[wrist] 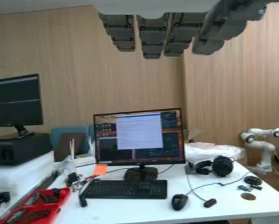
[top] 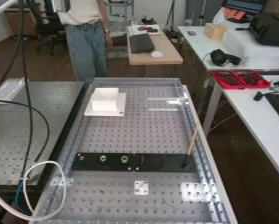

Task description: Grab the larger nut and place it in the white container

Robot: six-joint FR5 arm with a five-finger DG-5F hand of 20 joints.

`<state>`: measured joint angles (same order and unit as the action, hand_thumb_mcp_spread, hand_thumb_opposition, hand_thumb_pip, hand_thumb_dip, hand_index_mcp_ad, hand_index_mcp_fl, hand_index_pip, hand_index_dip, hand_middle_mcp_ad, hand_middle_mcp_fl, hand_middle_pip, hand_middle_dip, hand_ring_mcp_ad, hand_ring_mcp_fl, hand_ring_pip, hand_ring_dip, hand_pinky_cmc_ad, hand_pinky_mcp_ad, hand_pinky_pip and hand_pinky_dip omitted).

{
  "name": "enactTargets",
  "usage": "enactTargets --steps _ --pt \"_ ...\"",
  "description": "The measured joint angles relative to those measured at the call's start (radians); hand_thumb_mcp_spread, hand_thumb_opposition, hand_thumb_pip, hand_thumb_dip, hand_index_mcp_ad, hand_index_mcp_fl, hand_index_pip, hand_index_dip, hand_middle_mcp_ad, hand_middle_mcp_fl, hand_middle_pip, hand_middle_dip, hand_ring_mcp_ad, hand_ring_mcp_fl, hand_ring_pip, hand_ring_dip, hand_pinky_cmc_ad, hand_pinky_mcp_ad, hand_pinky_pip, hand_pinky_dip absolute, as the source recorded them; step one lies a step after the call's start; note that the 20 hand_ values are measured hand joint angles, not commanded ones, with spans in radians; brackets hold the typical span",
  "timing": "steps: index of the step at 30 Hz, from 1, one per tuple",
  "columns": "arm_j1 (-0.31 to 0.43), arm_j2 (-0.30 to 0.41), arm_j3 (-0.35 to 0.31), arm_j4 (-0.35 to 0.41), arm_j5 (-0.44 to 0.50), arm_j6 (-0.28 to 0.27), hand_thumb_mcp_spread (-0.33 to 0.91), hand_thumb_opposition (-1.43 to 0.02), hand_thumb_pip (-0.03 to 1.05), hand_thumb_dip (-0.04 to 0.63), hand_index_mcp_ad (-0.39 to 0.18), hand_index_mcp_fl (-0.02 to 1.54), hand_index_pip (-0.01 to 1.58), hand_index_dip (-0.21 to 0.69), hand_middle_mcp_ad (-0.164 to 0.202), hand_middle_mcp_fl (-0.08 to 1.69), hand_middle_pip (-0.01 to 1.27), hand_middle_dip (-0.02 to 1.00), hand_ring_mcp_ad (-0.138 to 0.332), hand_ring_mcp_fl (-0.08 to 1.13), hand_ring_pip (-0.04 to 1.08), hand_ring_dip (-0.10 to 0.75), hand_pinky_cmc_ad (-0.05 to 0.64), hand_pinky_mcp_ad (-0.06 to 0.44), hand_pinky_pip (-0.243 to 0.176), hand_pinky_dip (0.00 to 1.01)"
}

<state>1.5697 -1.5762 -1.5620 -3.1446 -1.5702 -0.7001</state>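
Observation:
On the flat black bar (top: 164, 162) stand the smaller nut (top: 82, 158), the larger nut (top: 103, 158) and the bearing (top: 124, 159), side by side and apart. Farther up the bench, the white container (top: 105, 99) rests on a white plate. In the wrist view the hand (wrist: 153, 32) hangs with its dark grey fingers straight and nothing held in them; past it are a desk and a wall, away from the nuts.
A thin wooden stick (top: 193, 141) rises from the bar's right part. A small white plate (top: 141, 188) lies nearer on the perforated bench (top: 116, 135). A white hose loops at the lower left. A person stands behind the bench.

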Motion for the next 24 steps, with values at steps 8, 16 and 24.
enactTargets --steps 8,16,24 --pt "-0.004 0.003 -0.009 0.003 0.009 0.001 0.20 -0.29 0.25 0.031 0.012 0.02 0.00 0.061 0.042 0.00 0.08 0.08 0.037 0.00 0.04 0.042 0.087 0.096 -0.012 0.17" --pt "-0.004 0.002 -0.007 0.003 0.007 0.001 0.25 -0.59 0.25 0.030 -0.002 0.02 0.04 0.117 0.044 0.02 0.12 0.18 0.091 0.00 0.07 0.087 0.274 0.260 -0.042 0.36" --pt "-0.001 0.003 -0.011 0.006 0.014 -0.001 0.24 -0.64 0.25 0.030 0.000 0.02 0.06 0.143 0.044 0.04 0.13 0.21 0.126 0.00 0.09 0.103 0.351 0.311 -0.061 0.41"
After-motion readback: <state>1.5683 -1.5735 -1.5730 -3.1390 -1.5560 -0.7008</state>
